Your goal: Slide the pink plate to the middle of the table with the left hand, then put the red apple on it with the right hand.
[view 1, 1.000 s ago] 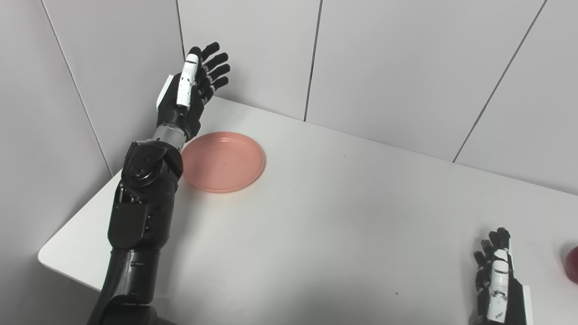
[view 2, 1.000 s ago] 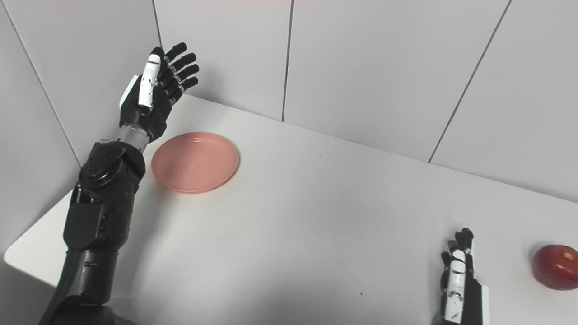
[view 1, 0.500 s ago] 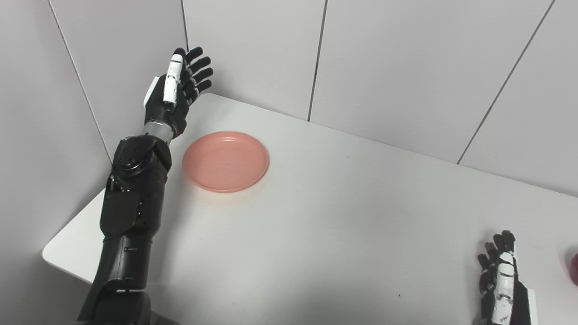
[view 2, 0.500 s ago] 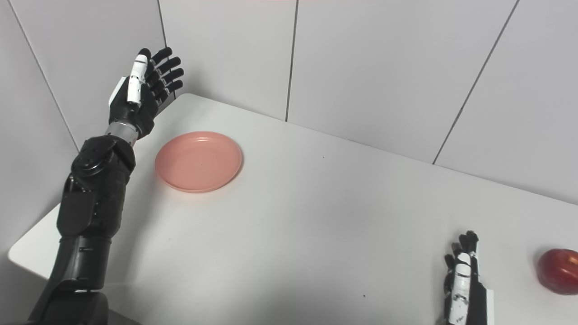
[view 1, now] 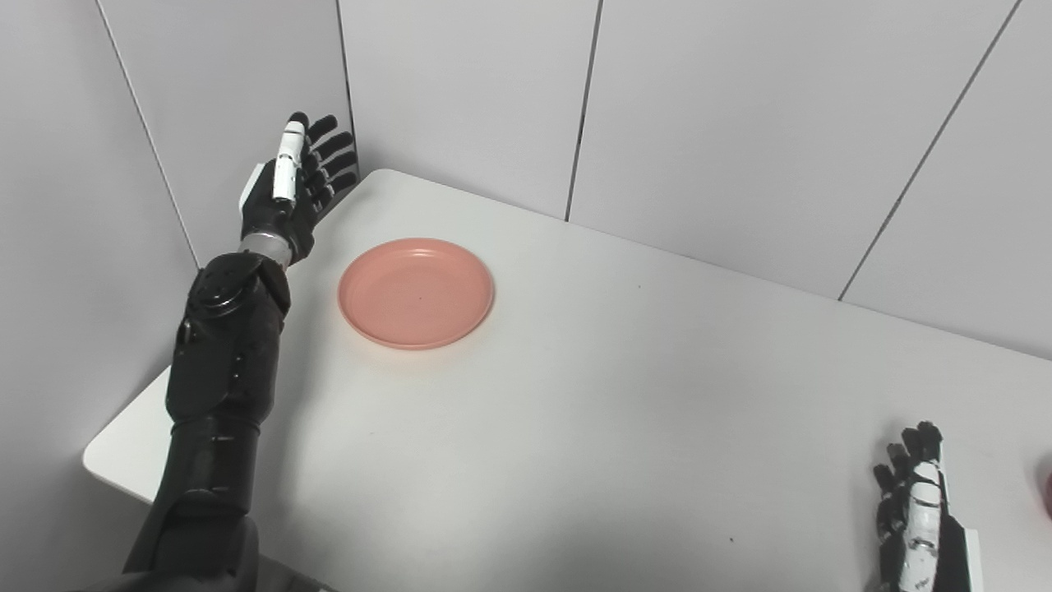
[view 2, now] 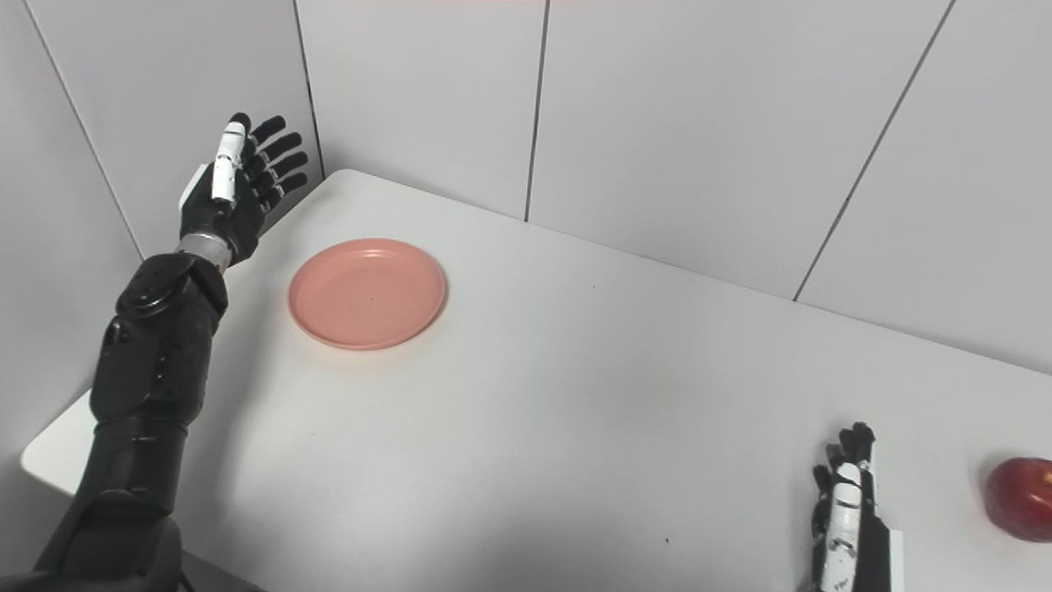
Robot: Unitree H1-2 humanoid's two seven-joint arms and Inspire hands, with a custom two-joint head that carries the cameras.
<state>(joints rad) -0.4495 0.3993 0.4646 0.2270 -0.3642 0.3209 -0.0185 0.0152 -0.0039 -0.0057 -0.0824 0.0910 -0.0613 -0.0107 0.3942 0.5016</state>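
Grey panelled walls (view 1: 740, 123) on two sides, meeting in a corner at the far left, with a white table (view 1: 625, 427) pushed into that corner. Table surface is plain white with a few tiny dark specks.

Pink plate (view 1: 416, 293) sits flat on the table toward the far-left corner, upright, nothing on it. It is well left of the table's middle.

Left hand (view 1: 289, 191) is raised off the table, up near the left wall just past the table's left edge. Palm faces roughly right, fingers (view 1: 333, 150) extended and spread, thumb with the white cover pointing up. Holding nothing. It sits left of and behind the plate, near it but not touching. The black forearm runs down the left side of both views to the bottom edge.

Right hand (view 2: 846, 514) is at the bottom right, low over the table, only partly in frame. Fingers point away from the robot, lying close together and straight, nothing between them. Whether it touches the table is not clear.

Red apple (view 2: 1022, 498) rests on the table at the far right edge, just right of the right hand with a clear gap. In the left eye view only a sliver of it shows at the frame edge. Apple and plate are well apart, on opposite sides of the table.
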